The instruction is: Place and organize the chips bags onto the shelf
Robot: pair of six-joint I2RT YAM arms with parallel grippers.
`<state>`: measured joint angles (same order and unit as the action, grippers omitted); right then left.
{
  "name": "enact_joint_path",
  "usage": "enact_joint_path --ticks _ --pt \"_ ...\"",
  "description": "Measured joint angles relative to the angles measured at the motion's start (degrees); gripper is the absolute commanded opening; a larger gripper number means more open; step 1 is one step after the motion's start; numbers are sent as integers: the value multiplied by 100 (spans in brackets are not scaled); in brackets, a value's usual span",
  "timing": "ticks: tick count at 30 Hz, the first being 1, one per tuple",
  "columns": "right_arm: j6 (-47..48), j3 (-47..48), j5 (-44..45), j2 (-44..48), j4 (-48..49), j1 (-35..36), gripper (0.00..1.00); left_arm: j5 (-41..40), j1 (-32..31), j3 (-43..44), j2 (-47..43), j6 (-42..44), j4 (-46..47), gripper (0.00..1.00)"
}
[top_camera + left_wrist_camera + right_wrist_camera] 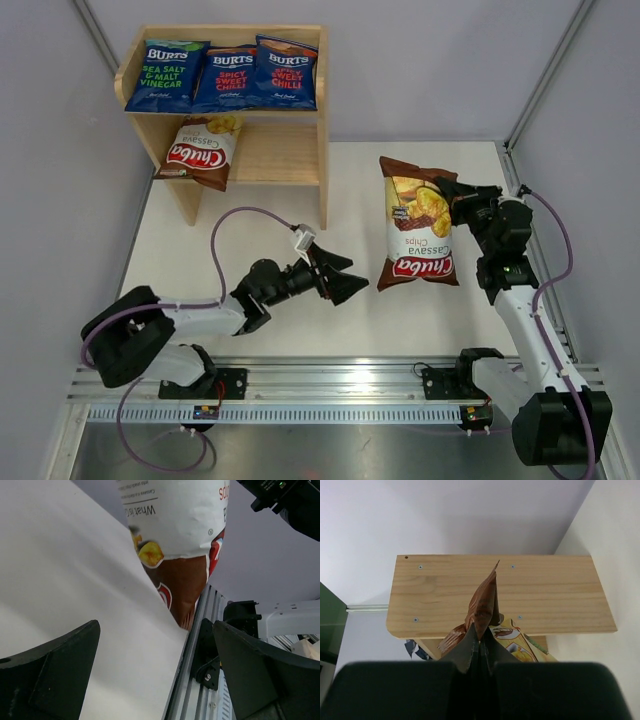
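A brown-and-cream Chuba bag [418, 225] hangs in the air over the right half of the tabletop [350, 190]. Its red logo is at the lower end and reads upside down in the top view. The right gripper [452, 203] holds it by the right edge near the top, jaws clamped shut on the brown foil. In the right wrist view that foil sticks up from between the closed fingers [466, 655], with a wooden side panel of the shelf beyond.

The shelf [322, 140] stands at the far edge of the tabletop, toward the far left corner. On its top tier three blue bags sit side by side. The green-text Burts bag [166, 75] is at the left, then the middle Burts bag [225, 78] and the right Burts bag [287, 72], both with red labels. The shelved Chuba bag [203, 150] lies at the left end of the lower tier and reaches the front edge.

The left gripper [355, 277] is well above the middle of the tabletop, jaws spread wide and holding nothing. It points at the hanging bag and sits just left of the bag's lower corner, apart from it. In the left wrist view the bag's lower end shows beyond the two spread fingers [60, 675].
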<state>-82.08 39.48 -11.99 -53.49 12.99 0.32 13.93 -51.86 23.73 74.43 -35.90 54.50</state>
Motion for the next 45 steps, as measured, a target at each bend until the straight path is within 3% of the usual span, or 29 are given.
enact_joint_path --ticks 5,11,18,33,45 --pt "-334 232 234 0 -321 190 0 188 -114 479 940 -24 1078 99" --pt "-667 240 450 116 -350 289 0 321 -461 1141 1565 -4 1604 99" --pt "-966 236 503 354 -122 299 0 358 -699 1939 1987 83 1143 99" --pt "-1231 170 380 634 -87 302 0 -444 -946 2024 2044 743 538 99" --pt "-1421 52 87 745 66 304 0 -341 -977 1856 1967 638 1145 99"
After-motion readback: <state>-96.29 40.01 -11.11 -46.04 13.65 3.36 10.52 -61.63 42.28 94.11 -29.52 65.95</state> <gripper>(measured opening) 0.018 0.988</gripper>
